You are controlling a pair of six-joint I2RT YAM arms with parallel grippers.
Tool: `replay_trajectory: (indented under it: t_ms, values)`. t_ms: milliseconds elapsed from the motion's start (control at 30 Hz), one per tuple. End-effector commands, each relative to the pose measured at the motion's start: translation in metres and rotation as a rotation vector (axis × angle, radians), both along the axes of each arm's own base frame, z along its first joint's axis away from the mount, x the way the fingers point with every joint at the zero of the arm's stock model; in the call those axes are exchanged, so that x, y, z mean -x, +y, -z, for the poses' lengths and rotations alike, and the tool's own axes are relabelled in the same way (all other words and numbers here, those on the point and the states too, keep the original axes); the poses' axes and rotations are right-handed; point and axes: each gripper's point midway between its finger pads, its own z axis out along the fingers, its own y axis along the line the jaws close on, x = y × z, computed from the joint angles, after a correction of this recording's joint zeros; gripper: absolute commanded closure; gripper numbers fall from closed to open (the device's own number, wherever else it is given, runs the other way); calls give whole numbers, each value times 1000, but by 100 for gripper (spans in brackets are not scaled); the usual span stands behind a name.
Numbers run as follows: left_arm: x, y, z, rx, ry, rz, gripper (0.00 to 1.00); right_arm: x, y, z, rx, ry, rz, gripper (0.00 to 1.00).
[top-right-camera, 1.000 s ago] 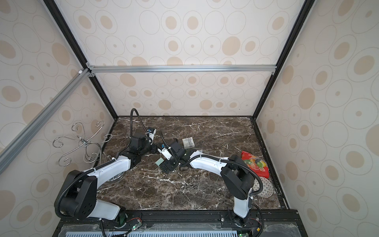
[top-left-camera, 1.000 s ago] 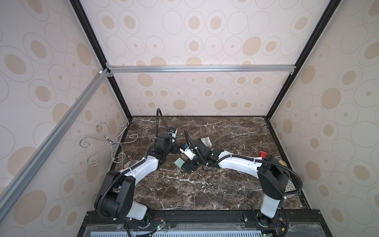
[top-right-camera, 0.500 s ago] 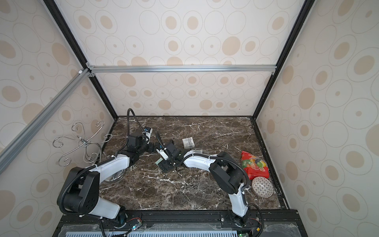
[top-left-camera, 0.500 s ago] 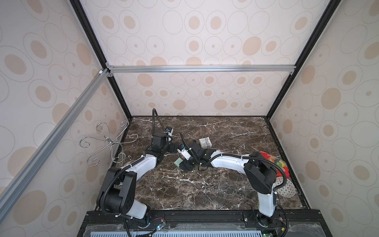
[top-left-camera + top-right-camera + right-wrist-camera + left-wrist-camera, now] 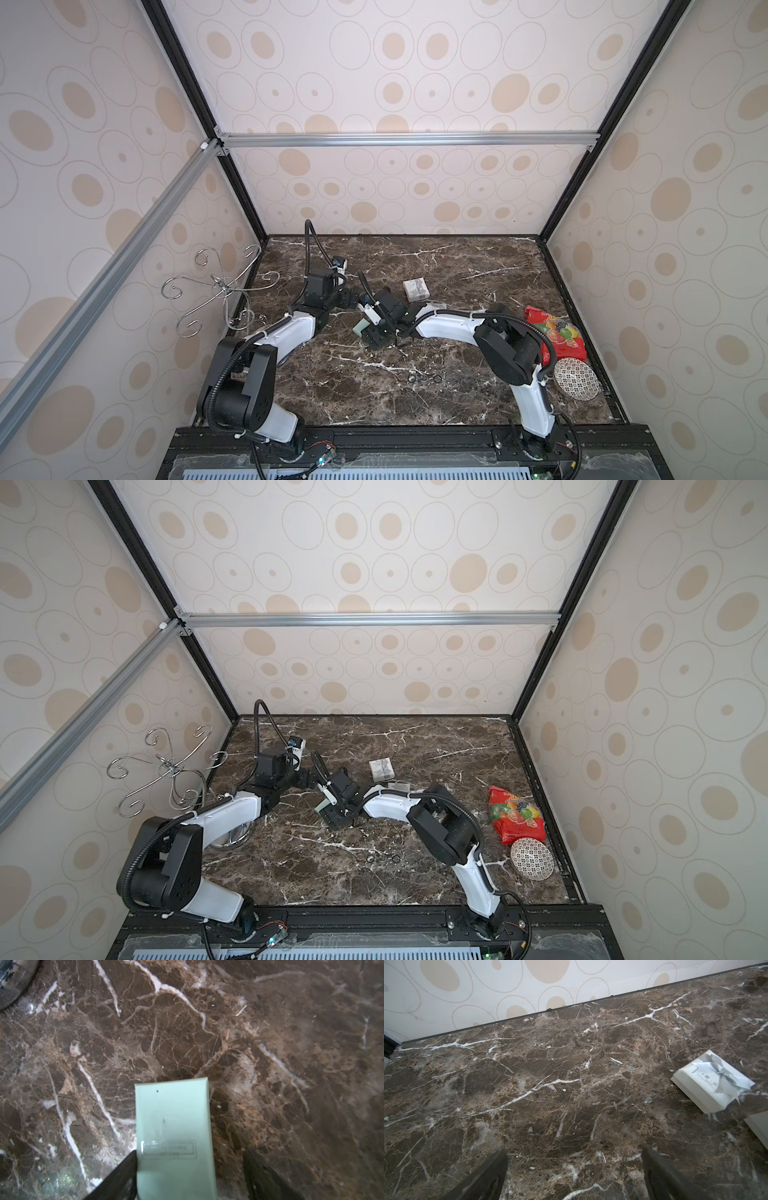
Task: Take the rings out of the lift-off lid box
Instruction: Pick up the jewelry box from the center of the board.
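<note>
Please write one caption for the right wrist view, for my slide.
Right gripper, jaws apart, straddles a pale green box; brown marble table behind.

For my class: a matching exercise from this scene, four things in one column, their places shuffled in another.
1 curly silver wire stand
2 red snack packet
3 pale green box
4 tiny dark metal rings

A inside the right gripper
B loose on the brown marble table
C at the table's left edge
D beside the small patterned bowl

Pairs: 1-C, 2-D, 3-A, 4-B

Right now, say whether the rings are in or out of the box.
Out: three rings lie in a row on the table.
</note>
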Motion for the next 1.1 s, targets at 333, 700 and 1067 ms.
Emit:
replay_trajectory:
  t_ms: [333, 700, 1067]
  values:
    - [-9, -10, -15, 45, -40, 32, 0, 2, 2, -3, 8, -9, 0, 45]
    - [-11, -15, -19, 64, -51, 58, 0, 16, -48, -19, 29, -22, 53, 48]
    - [4, -43, -37, 70, -162, 192, 0, 17, -92, -44, -153, 91, 125, 49]
